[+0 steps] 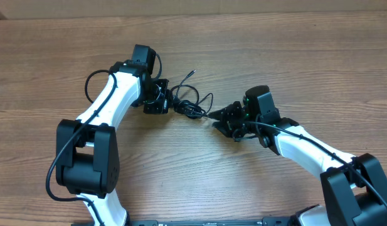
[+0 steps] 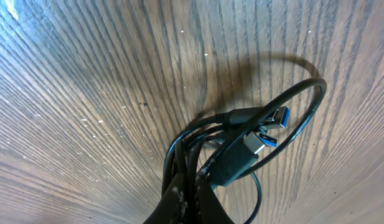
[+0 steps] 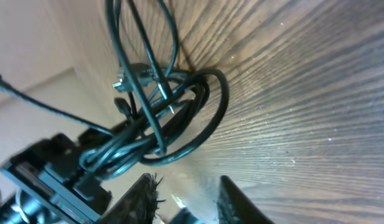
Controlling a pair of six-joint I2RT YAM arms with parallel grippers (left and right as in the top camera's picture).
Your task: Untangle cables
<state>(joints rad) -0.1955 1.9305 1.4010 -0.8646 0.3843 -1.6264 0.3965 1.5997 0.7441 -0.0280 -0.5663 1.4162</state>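
Black, knotted: saw cables (image 1: 190,105) bunched above tabletop (image 1: 275,50) btwn arms. Found left end effector (image 1: 169,103) clamped on bundle; couldn't tell whether right end effector (image 1: 214,116) pinched a strand. Judged untangling barely begun, nothing separated.

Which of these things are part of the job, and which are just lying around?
Part of the job:
- cables, a tangled black bundle
- left gripper, shut on them
- right gripper, beside them

Not part of it:
- only the wooden table underneath

surface: wooden table (image 1: 256,44) | tone: brown | grain: fine streaks
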